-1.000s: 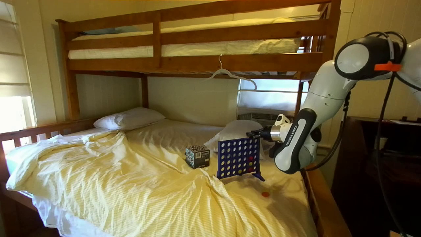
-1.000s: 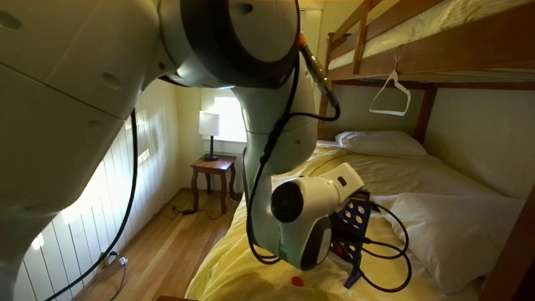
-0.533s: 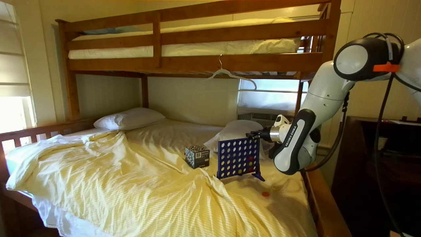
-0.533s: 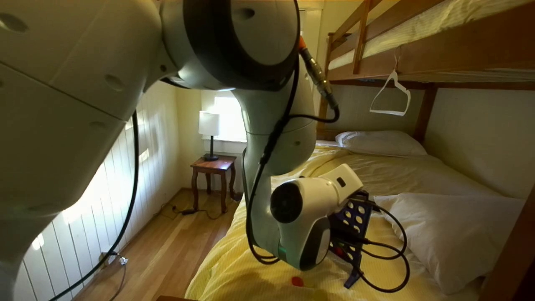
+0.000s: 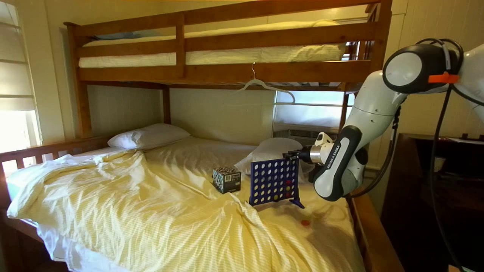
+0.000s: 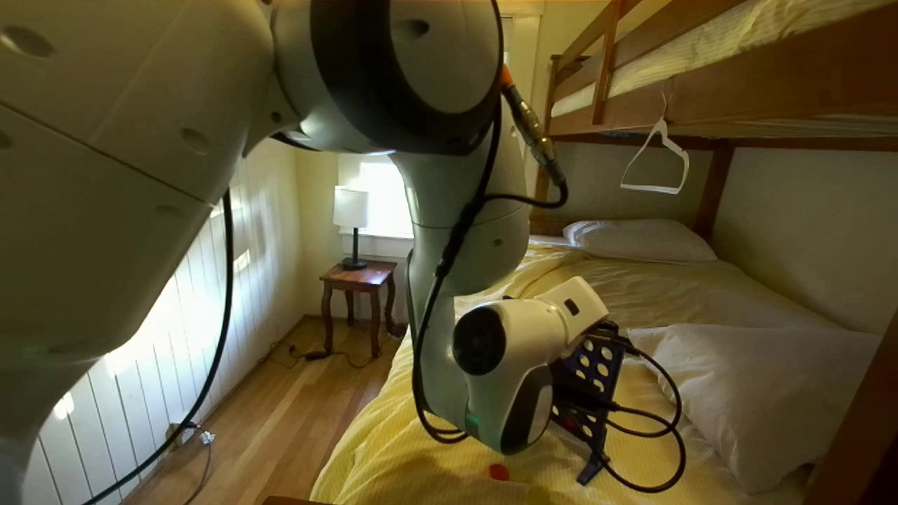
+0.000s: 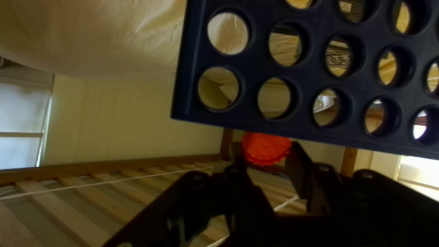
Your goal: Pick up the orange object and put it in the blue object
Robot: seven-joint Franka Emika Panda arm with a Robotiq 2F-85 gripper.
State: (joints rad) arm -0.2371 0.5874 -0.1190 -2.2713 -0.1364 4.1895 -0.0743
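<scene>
Pinching orange chip (image 7: 267,150) | tool (image 7: 265,149): narrow, chip-wide | at top edge of blue grid (image 7: 306,76)

my gripper (image 7: 265,151) is right at the top edge of the grid (image 7: 310,80); grid blocks the way below. open air above, up to the upper bunk (image 5: 227,73), with a hanger (image 6: 652,188) dangling there. pillow (image 6: 758,393) limits the wall side, and my cable (image 6: 652,489) loops out that way. box (image 5: 227,181) stands beyond the grid, apart. room is open over the duvet (image 5: 170,211).
</scene>
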